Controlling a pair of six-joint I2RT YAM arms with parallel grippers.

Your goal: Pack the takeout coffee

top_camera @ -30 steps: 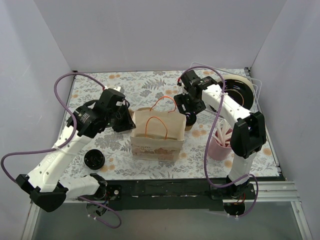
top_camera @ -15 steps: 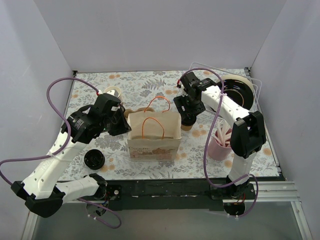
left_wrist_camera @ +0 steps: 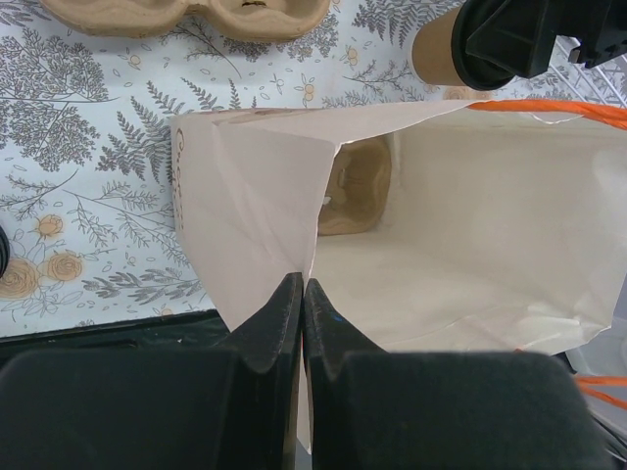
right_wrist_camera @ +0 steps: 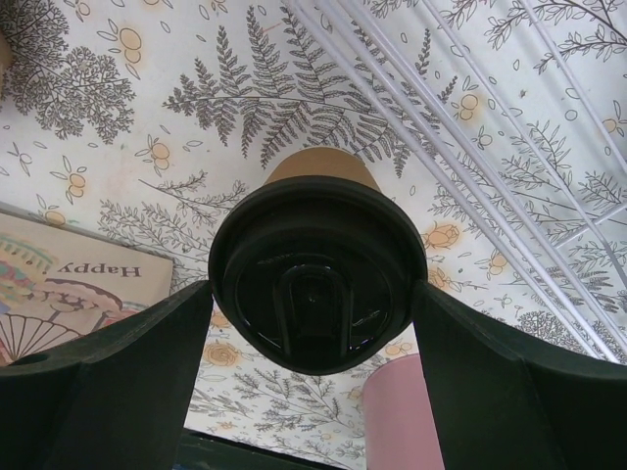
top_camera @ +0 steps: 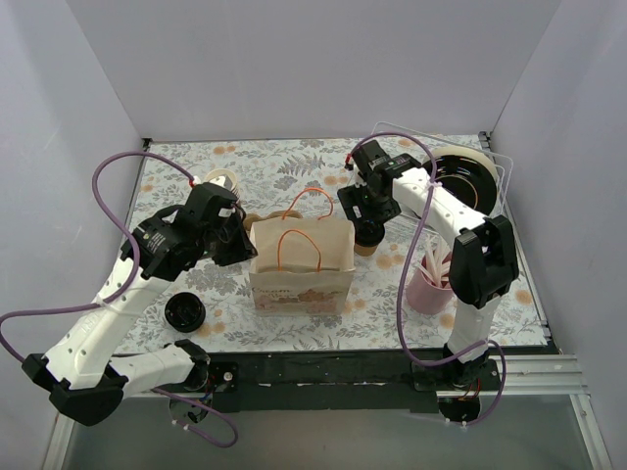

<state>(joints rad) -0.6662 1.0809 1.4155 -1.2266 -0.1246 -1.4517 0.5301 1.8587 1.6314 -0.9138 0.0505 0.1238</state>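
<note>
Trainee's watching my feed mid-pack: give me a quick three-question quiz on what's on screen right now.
1. True or false: the left gripper is shut on the paper bag at its rim.
2. The takeout coffee is: A) inside the bag, B) outside it, between the fingers of the right gripper, C) beside the left arm's base.
3. What already lies inside the bag?
Key: 1 true; 2 B; 3 a cardboard cup carrier.
</note>
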